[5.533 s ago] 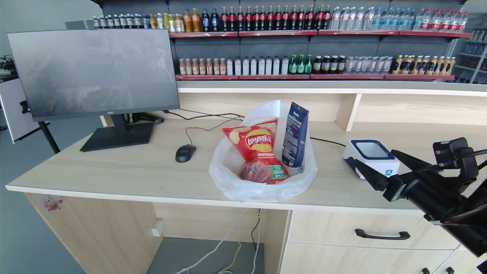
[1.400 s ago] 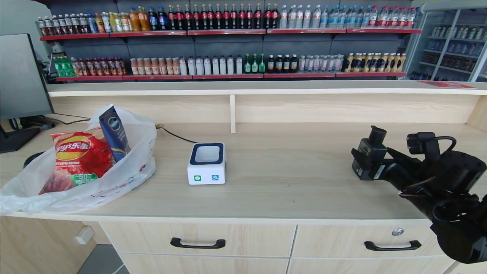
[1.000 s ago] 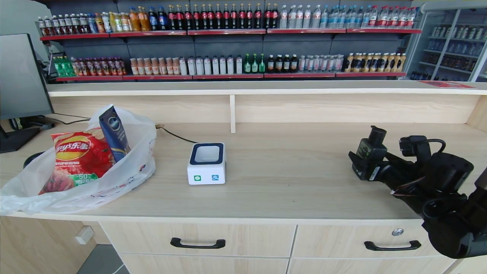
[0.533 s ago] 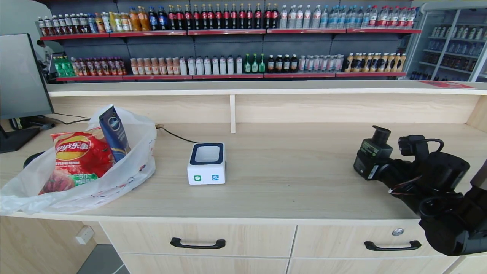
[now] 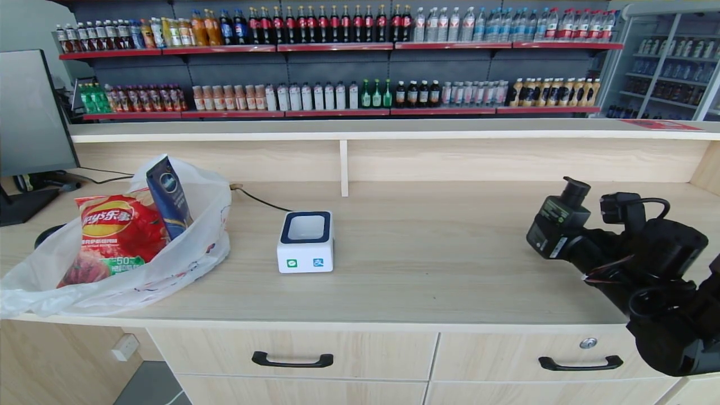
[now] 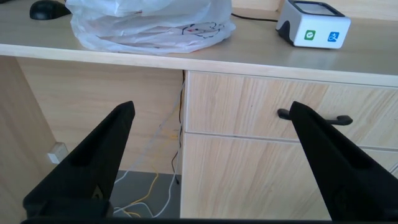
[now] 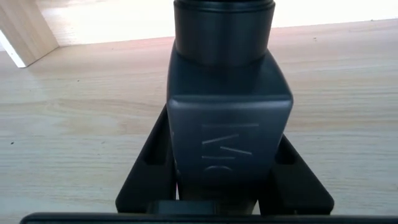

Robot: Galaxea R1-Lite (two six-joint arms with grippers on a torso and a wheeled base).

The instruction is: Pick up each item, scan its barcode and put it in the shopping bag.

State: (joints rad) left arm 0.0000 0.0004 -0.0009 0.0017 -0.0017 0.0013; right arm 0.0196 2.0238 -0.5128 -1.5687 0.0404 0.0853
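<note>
Bottle (image 5: 558, 225), squeezed tight in my right fingers (image 7: 144, 177) over the surface (image 5: 439, 270), well apart from the scanner (image 5: 305, 242), is not yet beeped or in the shopping bag (image 5: 185, 259) with the chips (image 5: 115, 230); my left fingers (image 6: 93, 162) are wide open, holding nothing.

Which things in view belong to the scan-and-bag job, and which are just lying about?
Job:
- dark bottle, held in the right gripper
- scanner
- shopping bag, with the chips packet and blue pouch inside

Lying about:
- monitor
- mouse
- shelf drinks
- drawers
</note>
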